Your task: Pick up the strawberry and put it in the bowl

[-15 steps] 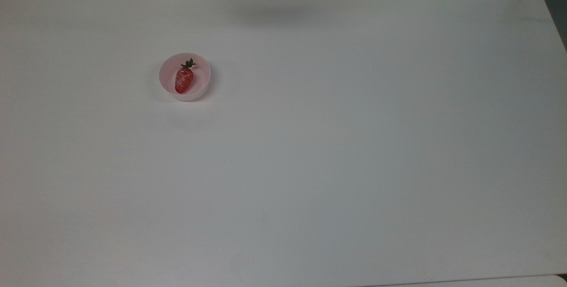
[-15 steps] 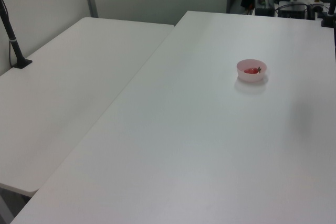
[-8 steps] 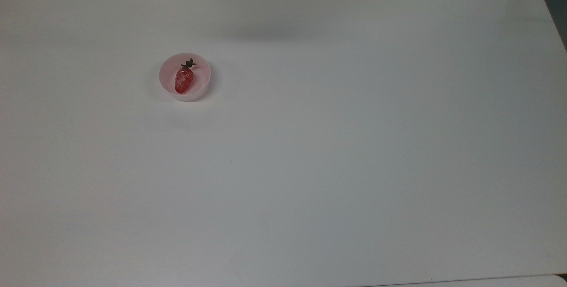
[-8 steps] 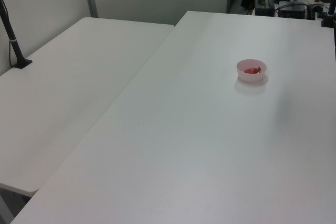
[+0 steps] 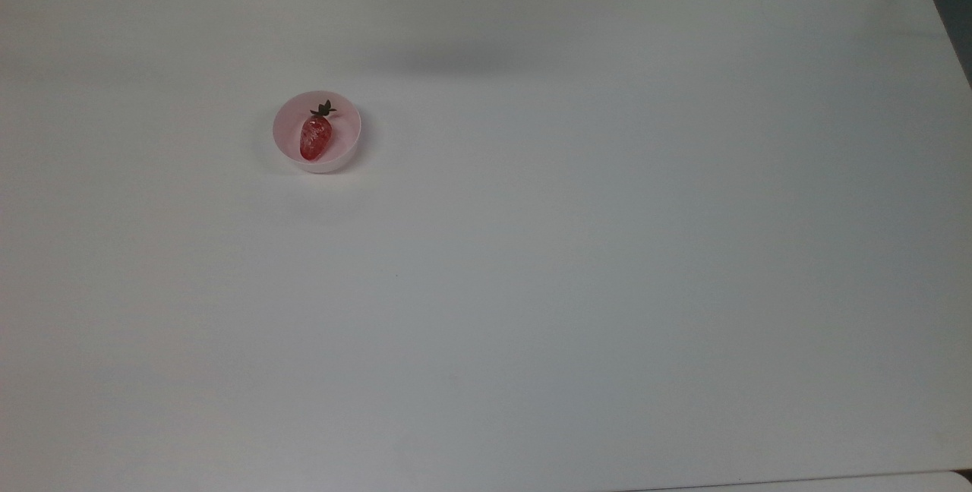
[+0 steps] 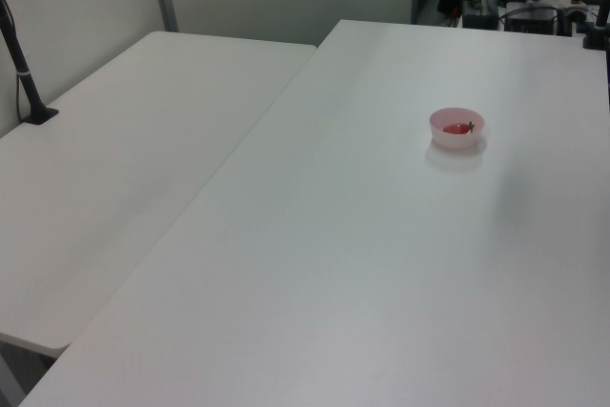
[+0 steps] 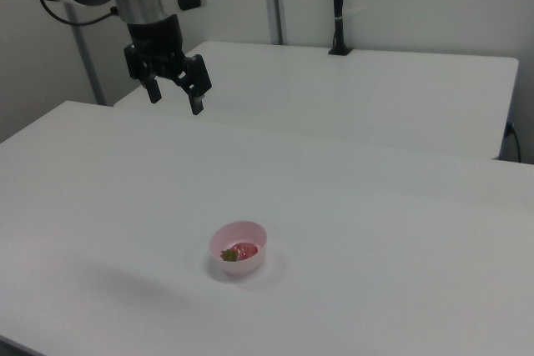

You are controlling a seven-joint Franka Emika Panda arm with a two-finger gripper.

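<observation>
On the broad white table (image 5: 577, 287), the small round pale pink plastic bowl (image 5: 343, 144) (image 6: 457, 136) (image 7: 250, 264) holds the glossy red toy strawberry (image 5: 314, 136) (image 6: 457, 128) (image 7: 242, 251), its dark green cap toward the top view's upper edge; the left view's bowl wall hides most of the fruit. Farther back in the right view, the black two-finger pincer (image 7: 175, 99) hangs open and empty, well apart from the bowl, before a second white table (image 7: 375, 89).

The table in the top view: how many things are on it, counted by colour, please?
Red: 1, the strawberry, lying inside the bowl
Pale pink: 1, the bowl
Total: 2
</observation>
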